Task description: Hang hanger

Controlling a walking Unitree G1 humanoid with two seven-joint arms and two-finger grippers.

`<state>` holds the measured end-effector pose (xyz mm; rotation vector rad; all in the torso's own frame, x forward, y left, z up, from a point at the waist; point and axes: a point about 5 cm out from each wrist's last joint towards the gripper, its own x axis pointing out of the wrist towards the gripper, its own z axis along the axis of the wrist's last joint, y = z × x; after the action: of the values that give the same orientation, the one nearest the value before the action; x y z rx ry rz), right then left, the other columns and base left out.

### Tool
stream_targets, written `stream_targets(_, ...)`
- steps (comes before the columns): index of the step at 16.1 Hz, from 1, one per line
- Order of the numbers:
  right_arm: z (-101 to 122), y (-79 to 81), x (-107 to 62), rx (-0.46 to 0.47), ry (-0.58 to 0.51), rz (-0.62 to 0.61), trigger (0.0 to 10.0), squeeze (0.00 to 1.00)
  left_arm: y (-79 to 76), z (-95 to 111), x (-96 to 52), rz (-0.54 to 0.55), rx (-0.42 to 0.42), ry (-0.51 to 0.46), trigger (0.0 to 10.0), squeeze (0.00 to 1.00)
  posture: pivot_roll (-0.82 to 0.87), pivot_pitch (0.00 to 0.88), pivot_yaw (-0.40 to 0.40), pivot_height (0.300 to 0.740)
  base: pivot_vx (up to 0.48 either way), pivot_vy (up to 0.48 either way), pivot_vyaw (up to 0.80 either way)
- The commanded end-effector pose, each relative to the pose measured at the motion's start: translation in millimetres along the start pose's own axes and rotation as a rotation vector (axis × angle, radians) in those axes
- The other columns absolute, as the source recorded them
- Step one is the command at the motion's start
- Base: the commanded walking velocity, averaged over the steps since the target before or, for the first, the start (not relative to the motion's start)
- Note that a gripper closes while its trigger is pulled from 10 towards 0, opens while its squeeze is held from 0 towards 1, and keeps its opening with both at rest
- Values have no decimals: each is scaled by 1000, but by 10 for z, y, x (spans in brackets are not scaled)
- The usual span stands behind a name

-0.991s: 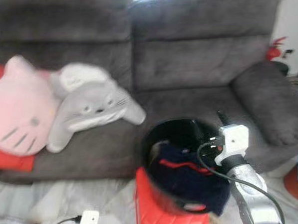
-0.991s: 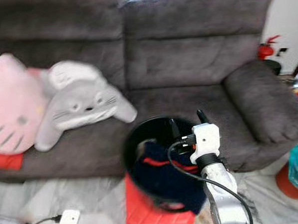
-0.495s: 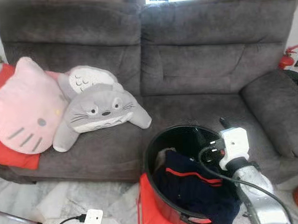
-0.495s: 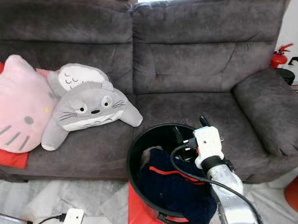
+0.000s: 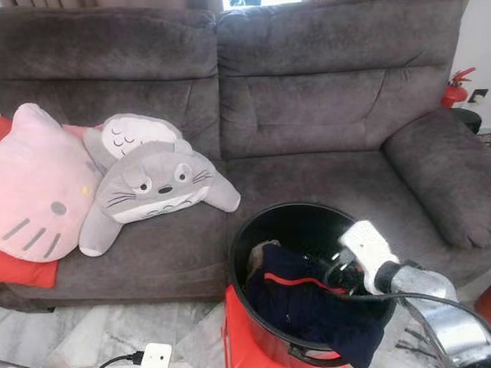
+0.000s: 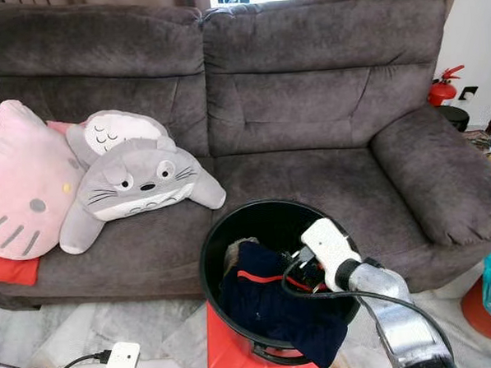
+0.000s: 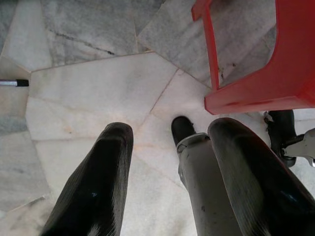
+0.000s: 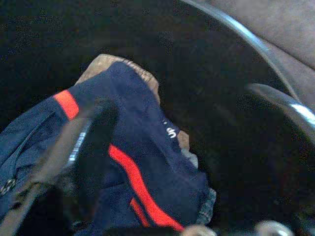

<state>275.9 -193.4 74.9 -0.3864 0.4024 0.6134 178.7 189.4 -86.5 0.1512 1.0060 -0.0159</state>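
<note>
A black bucket (image 5: 256,233) stands on a red stool (image 5: 242,353) in front of a grey sofa (image 5: 324,106). Inside the bucket lies a navy garment (image 5: 305,300) with a red stripe, and one part of it hangs over the front rim. Under the garment, at the far side, a beige cloth (image 8: 106,61) shows a little. The right gripper (image 5: 336,270) reaches down into the bucket from the robot's right side, and its fingers are above the clothes. In the right wrist view one blurred finger (image 8: 96,130) lies over the navy garment, close to the red stripe, but I cannot tell if the fingers are apart or together, or if they hold something. A hanger cannot be made out in the bucket; if it is there, the clothes or the dark hide it. The left gripper (image 7: 170,162) hangs low over the marble floor (image 7: 88,88), just beside a leg of the red stool, with its two fingers apart and nothing between them. On the sofa seat, at the robot's left, a pink cat cushion (image 5: 32,191) leans on a red cushion (image 5: 7,262), and a grey plush (image 5: 155,185) lies beside them. A red fire extinguisher (image 5: 455,90) stands behind the sofa's arm on the right.
</note>
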Motion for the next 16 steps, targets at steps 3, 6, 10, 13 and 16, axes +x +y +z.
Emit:
stream_targets(3,-28,-29,20,-33,44,137,10000,0,17,-4,2,-3,12,19,10000,0,-154,0,-4,740,0,0,0)
stream_targets(6,-85,-96,41,-39,55,195,10000,0,24,-1,2,-4,15,20,10000,0,-155,0,4,740,0,0,0)
stream_targets(10,-163,-134,113,21,16,265,10000,0,34,5,3,-4,24,20,10000,0,-151,0,10,740,0,0,0)
stream_targets(13,-253,-182,154,29,53,248,10000,0,37,7,3,-4,28,20,10000,0,-148,0,13,740,0,0,0)
stream_targets(16,-241,-161,259,5,62,250,10000,0,40,7,2,-4,34,20,10000,0,-146,0,16,740,0,0,0)
